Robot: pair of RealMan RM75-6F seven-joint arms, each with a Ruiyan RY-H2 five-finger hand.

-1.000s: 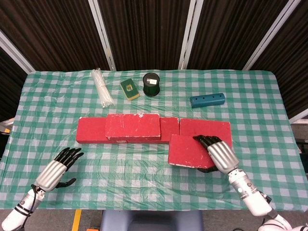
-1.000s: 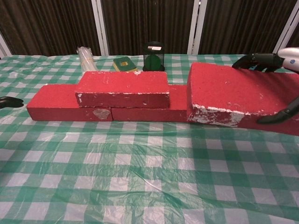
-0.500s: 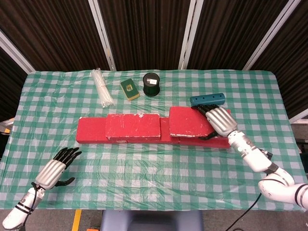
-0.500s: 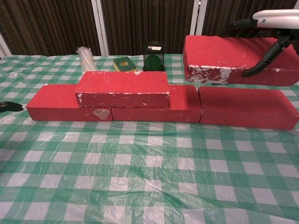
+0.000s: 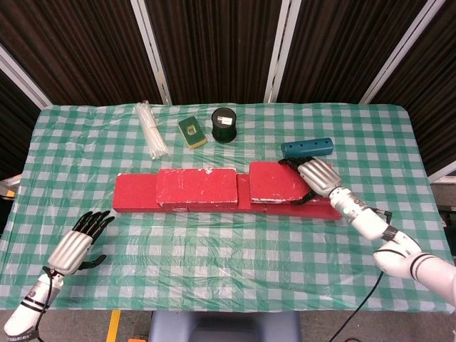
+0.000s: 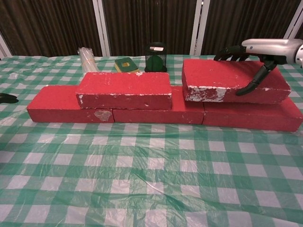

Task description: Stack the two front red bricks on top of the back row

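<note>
The back row of red bricks (image 5: pixel 135 196) (image 6: pixel 57 108) lies across the middle of the table. One red brick (image 5: pixel 197 187) (image 6: pixel 124 90) is stacked on the row's left-middle. A second red brick (image 5: pixel 276 182) (image 6: pixel 222 84) sits on the row's right part, roughly level, its base touching or just above the brick below. My right hand (image 5: pixel 317 177) (image 6: pixel 258 53) grips this brick at its right end, fingers over the far edge and thumb on the front face. Holding nothing, my left hand (image 5: pixel 75 246) rests with fingers apart near the front left corner, close to the row's left end.
Behind the bricks stand a teal block with holes (image 5: pixel 306 148), a dark green can (image 5: pixel 224 124) (image 6: pixel 156 56), a yellow-green sponge (image 5: pixel 192 132) (image 6: pixel 125 64) and a bundle of white sticks (image 5: pixel 151 128) (image 6: pixel 87 57). The teal block lies close behind my right hand.
My right hand carried the second brick from the table's front up over the row's right part, then lowered it onto the row. My left hand moved slightly toward the back left.
</note>
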